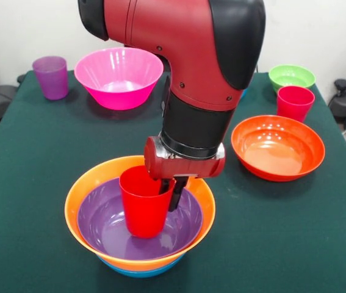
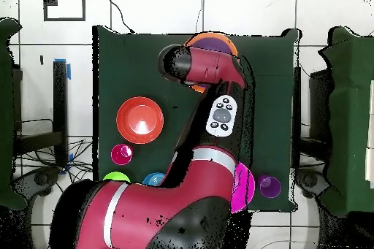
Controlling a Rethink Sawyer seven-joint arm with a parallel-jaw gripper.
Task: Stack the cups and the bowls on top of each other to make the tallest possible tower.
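The tower [image 1: 137,255] stands at the front centre: a blue bowl at the bottom, an orange bowl [image 1: 87,183] in it, and a purple bowl [image 1: 102,223] on top. A red cup [image 1: 142,207] stands upright inside the purple bowl. My gripper [image 1: 170,195] reaches down from above, with its fingers astride the cup's right rim and shut on it. In the overhead view the arm covers most of the tower [image 2: 213,40] and hides the gripper. A second red cup [image 1: 295,102] and a purple cup [image 1: 51,76] stand apart on the cloth.
A pink bowl [image 1: 119,76] sits at the back left and a green bowl [image 1: 291,75] at the back right. A red-orange bowl [image 1: 277,146] lies to the right of the tower. A small blue bowl [image 2: 152,180] shows in the overhead view near the robot's base.
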